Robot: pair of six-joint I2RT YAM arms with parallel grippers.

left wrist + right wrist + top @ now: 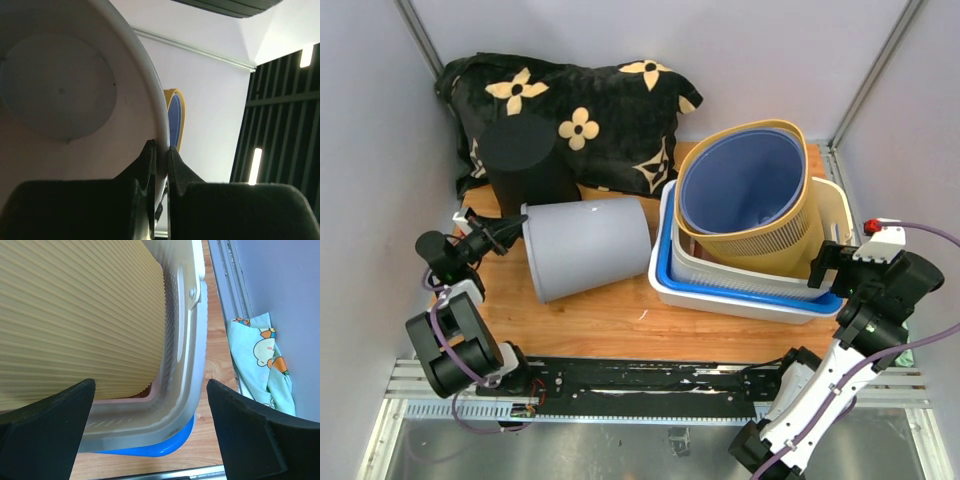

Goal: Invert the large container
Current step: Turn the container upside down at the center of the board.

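My left jaws pinch the rim of the grey container [588, 245], which lies on its side near the desk's [610, 320] left edge, its mouth facing that edge and its base toward the middle. Behind it, a black flowered cushion [580, 120] fills the far left corner. Toward the right edge, a yellow bin [760, 245] leans in a white basket [835, 200] on a blue tray [663, 268]. My right jaws stand spread wide just beside the basket's right end.

Soft, even light fills the overhead view, sharp throughout, with a faint shadow under the grey bin [585, 245]. The left wrist view is dim. The left fingers [141, 172] are black silhouettes, and ceiling lamps [255, 165] glare at two and four o'clock. The right fingers [45, 435] blur dark at five and seven o'clock.
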